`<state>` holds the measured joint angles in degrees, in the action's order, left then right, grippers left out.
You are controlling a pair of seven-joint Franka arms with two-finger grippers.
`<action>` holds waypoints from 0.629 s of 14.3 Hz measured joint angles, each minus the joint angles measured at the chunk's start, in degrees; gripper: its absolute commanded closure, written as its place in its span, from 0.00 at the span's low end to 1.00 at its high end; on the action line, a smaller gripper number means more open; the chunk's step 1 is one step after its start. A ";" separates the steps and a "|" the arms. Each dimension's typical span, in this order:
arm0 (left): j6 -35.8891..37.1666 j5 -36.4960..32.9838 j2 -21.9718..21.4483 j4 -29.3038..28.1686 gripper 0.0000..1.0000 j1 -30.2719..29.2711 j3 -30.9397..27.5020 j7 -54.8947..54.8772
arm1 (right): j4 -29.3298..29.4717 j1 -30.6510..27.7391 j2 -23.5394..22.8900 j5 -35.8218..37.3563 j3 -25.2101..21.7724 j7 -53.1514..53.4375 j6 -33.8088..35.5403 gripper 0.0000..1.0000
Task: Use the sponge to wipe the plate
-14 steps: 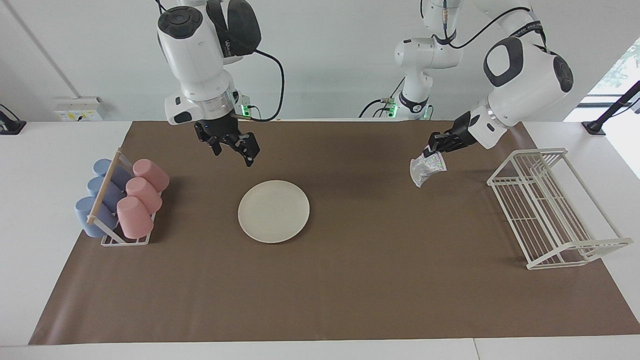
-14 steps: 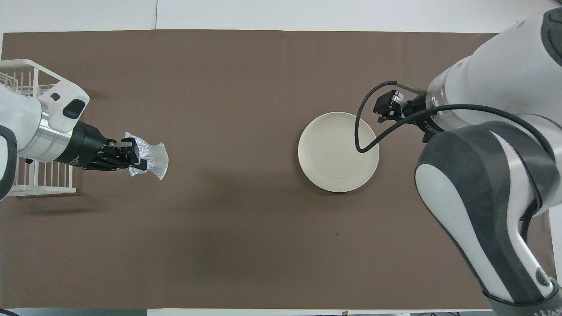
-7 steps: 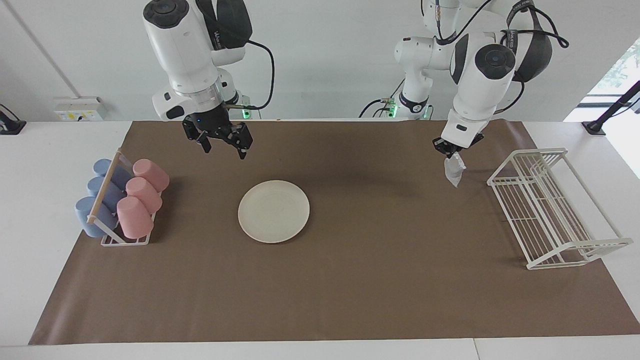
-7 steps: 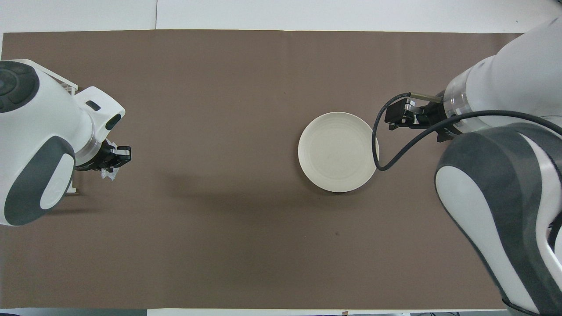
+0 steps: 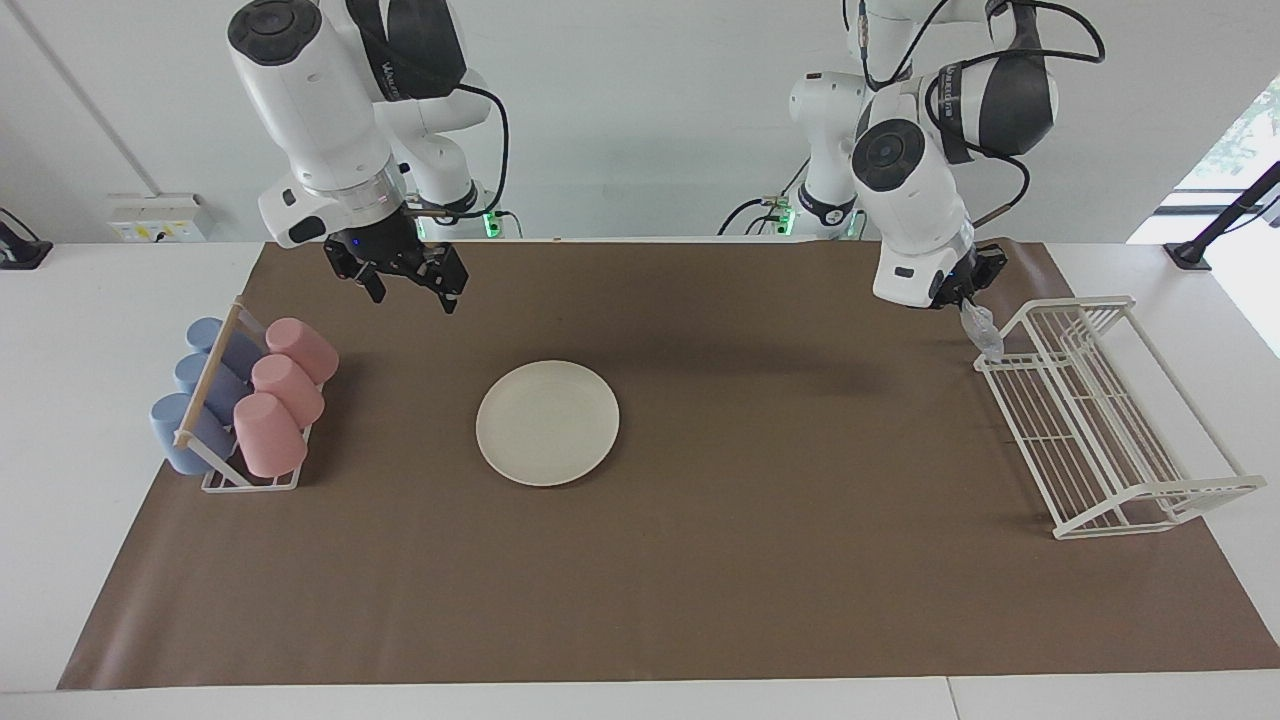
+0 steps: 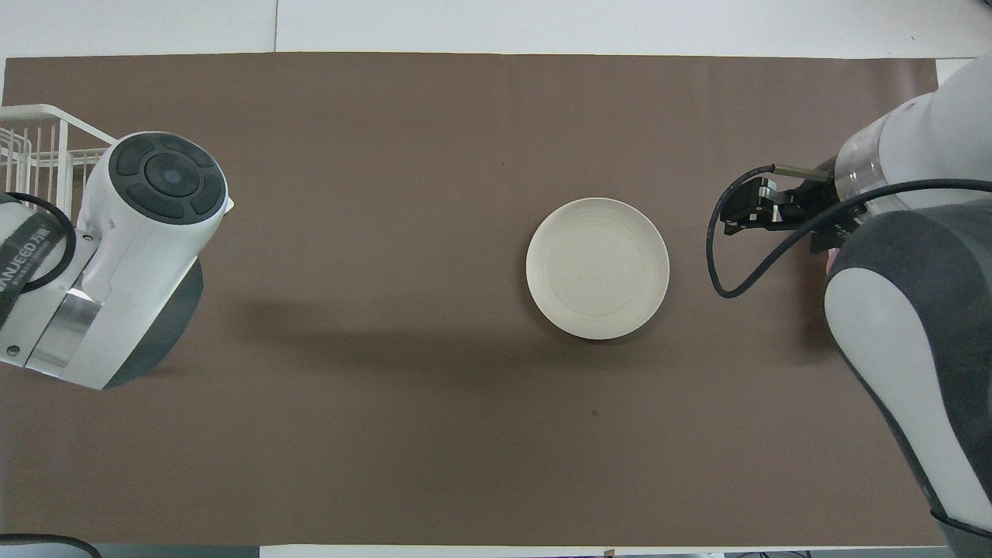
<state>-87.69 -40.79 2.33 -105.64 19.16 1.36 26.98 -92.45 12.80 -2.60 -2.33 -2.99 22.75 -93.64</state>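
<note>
The left gripper (image 5: 968,296) is pinching the small silvery-white sponge (image 5: 981,331) shut-fingered, dangling it over the white wire rack (image 5: 1110,420), well apart from the round cream-white plate (image 5: 547,422). The right gripper (image 5: 405,277) is hanging open and empty over the brown mat (image 5: 700,560) near the plate. Judging by this, wiping is not yet underway; next, the sponge needs carrying to the rack. Bare mat is lying all around the plate.

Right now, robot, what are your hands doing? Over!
Left gripper shut on sponge, by white rack. Right gripper open, waiting, empty. Plate bare mid-table. Nothing in the way.
</note>
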 measured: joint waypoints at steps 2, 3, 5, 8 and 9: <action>0.91 -6.20 2.04 0.79 1.00 -0.06 -0.29 0.03 | 0.00 -0.35 0.03 0.02 -0.01 0.00 0.00 0.00; 1.56 -8.28 3.05 1.15 1.00 -0.14 -0.52 0.05 | 0.00 -0.85 0.03 0.02 -0.04 -0.14 0.00 0.00; 4.18 -11.36 5.44 1.83 1.00 -0.22 -1.03 0.13 | 0.00 -1.63 0.03 0.03 -0.07 -0.87 0.00 0.00; 8.88 -13.61 12.41 6.70 1.00 -0.25 -1.20 2.08 | 0.00 -1.73 0.03 0.03 0.00 -0.91 0.00 0.00; 10.01 -14.49 15.36 9.13 1.00 -0.28 -1.32 2.75 | 0.00 -1.73 0.03 0.03 0.01 -0.91 0.00 0.00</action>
<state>-77.69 -55.28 17.69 -96.51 18.88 0.04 29.72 -92.45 11.07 -2.57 -2.31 -2.98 21.84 -93.64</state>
